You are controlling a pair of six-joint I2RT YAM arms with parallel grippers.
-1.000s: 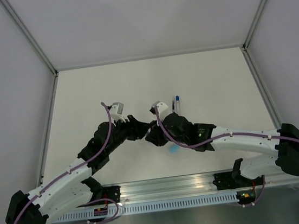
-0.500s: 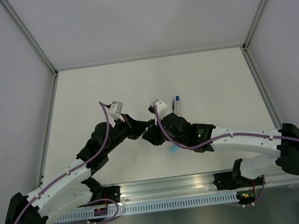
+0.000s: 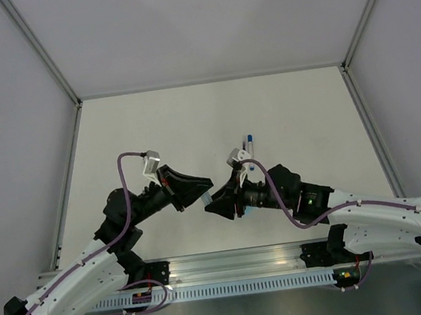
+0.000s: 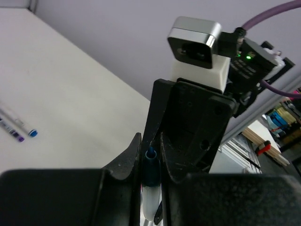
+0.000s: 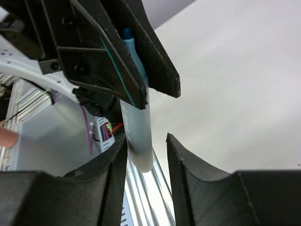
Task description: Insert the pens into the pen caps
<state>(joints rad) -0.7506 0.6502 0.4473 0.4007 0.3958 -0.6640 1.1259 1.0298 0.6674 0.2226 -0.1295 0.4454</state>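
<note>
While left hand [image 4: 149,151] grips pen [image 5: 137,123], print [image 5: 125,112] unreadable

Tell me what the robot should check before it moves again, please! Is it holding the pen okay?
1. Left gripper shut on the held pen: ok.
2. Right gripper open around that pen's lower end: ok.
3. Cap seated on the held pen: cannot tell.
4. Second pen lying free on the table: ok.
5. Spare cap in sight: not ok, none visible.
</note>
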